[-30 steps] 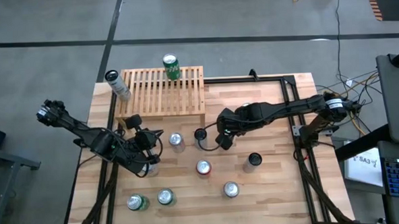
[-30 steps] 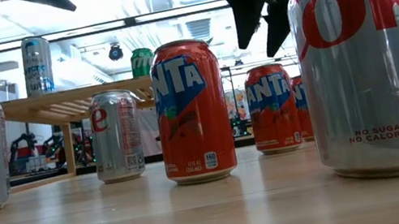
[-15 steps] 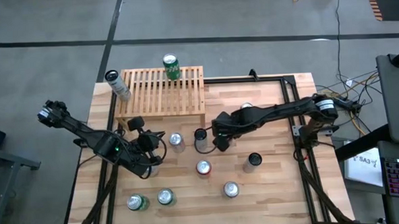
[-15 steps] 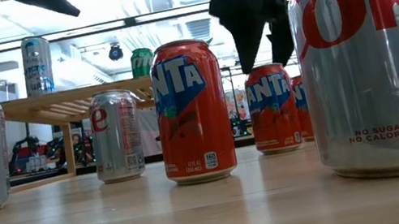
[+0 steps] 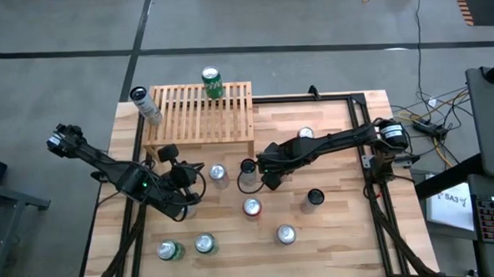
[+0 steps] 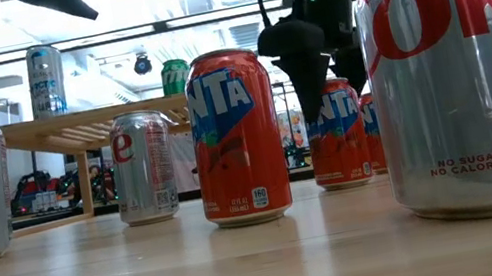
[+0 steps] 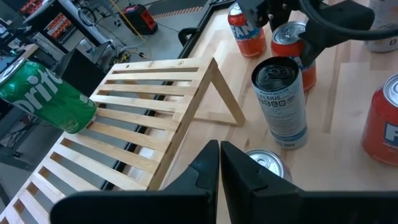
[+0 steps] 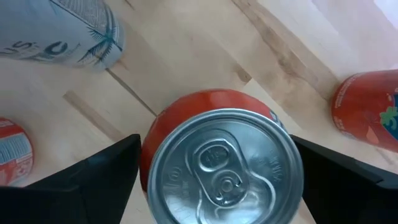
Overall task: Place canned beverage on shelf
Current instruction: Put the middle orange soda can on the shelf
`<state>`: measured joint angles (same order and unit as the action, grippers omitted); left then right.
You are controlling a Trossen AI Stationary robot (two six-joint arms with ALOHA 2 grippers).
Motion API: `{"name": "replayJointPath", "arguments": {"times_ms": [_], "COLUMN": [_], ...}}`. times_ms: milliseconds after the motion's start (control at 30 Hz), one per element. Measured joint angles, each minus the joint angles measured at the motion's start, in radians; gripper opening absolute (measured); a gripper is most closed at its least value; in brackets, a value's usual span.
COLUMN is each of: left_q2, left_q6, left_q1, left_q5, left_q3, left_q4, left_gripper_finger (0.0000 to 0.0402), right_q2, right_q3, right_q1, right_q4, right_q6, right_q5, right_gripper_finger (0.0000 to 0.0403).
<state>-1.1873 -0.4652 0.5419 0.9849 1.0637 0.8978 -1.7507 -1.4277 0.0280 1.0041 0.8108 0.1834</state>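
Note:
An orange can (image 8: 217, 155) with a silver top stands upright on the table, also seen in the low view (image 6: 338, 142). My right gripper (image 8: 224, 171) is open above it, pointing steeply down. Its fingers (image 6: 303, 67) stand on either side of the can's top with a gap on each side. The light-wood slatted shelf (image 5: 200, 115) stands at the table's far left. It carries a green can (image 5: 212, 81) and a tall pale can (image 5: 145, 104). My left gripper (image 7: 219, 165) is shut and holds nothing. It hovers near the shelf's near side (image 5: 188, 172).
A dark-topped pale can (image 7: 281, 102) stands close beside the orange can. A silver can (image 5: 218, 173), a second orange can (image 5: 252, 207) and a third (image 5: 304, 133) stand nearby. Several more cans stand toward the near edge, among them a big silver one (image 6: 458, 70).
My right gripper has come down. Its fingers now straddle the top of the far orange can and have stayed open. The cans have not moved.

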Motion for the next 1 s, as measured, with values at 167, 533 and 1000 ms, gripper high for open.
{"name": "replayJointPath", "arguments": {"times_ms": [167,533,1000], "left_q2": [0.0,0.002,0.004], "left_q6": [0.0,0.002,0.016], "left_q1": [0.001,0.046,0.18], "left_q5": [0.0,0.081,0.169], "left_q3": [0.0,0.0,0.0], "left_q4": [0.0,0.0,0.0], "left_gripper_finger": [0.0,0.0,0.0], "right_q2": [-0.003,-0.002,0.009], "right_q3": [0.001,-0.022,-0.41], "right_q1": [0.0,0.0,0.0], "right_q4": [-0.001,0.037,0.41], "right_q6": [0.015,0.005,-0.044], "right_q5": [0.0,0.0,0.177], "right_gripper_finger": [0.0326,0.0283,0.0283]}}
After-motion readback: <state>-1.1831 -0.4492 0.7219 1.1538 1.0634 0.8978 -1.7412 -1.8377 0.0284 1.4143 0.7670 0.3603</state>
